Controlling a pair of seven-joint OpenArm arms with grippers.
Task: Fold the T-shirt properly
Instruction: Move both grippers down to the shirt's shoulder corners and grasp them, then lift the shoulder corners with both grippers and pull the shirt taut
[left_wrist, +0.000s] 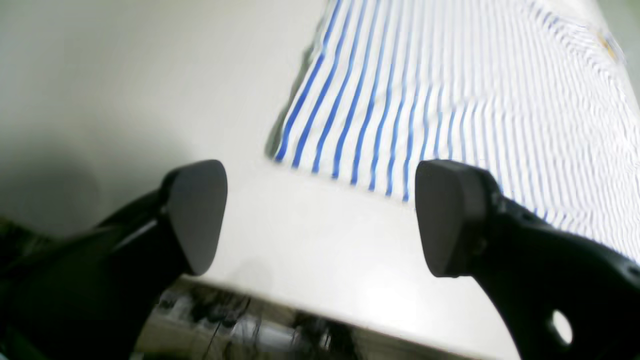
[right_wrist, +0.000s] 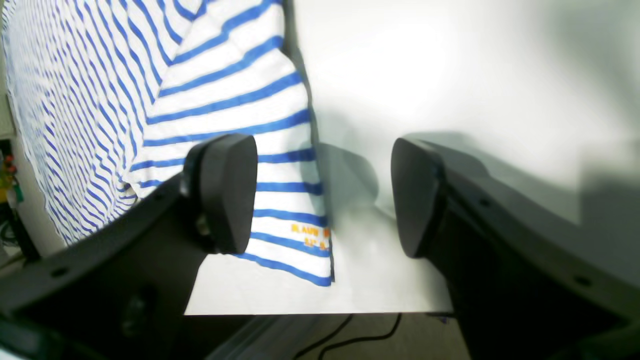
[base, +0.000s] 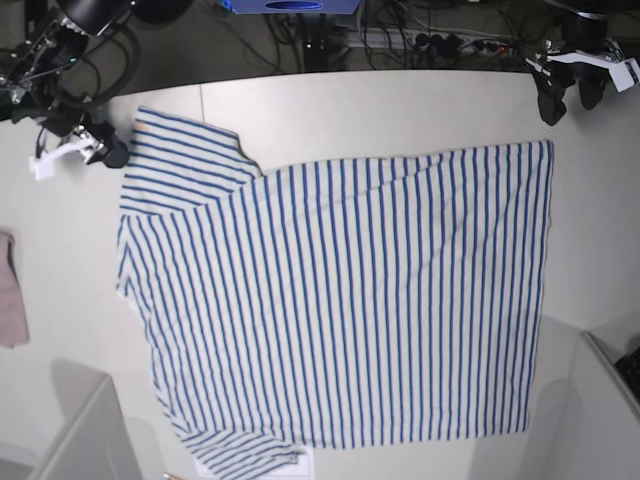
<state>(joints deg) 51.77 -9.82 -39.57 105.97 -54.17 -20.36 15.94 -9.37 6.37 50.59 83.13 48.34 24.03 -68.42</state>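
Bench (base: 400, 110): a pale, off-white surface fills the base view, its far edge curving in front of a tangle of dark cables and equipment.

T-shirt (base: 340, 300): the white shirt with thin blue stripes lies spread flat across the middle of the bench, covering most of it. Its hem runs down the right side, one short sleeve reaches to the far left corner, and the other sleeve lies at the near edge, left of centre. In the right wrist view small orange lettering shows near the edge of the far-left sleeve.

Pink cloth (base: 9, 300): a plain pink piece lies at the left edge of the base view, apart from the shirt and partly cut off by the frame.

Left claw (left_wrist: 320, 220): at the far right corner of the bench, near the far end of the hem. Its two dark pads stand wide apart with only bare bench between them; it has hold of nothing. The striped hem corner lies just beyond the pads in the left wrist view.

Right claw (right_wrist: 322, 200): at the far left, just beside the sleeve. Its pads are spread wide and grip nothing. In the right wrist view one pad is in front of the striped sleeve and the other over bare bench, with the sleeve's edge showing in the gap between them.
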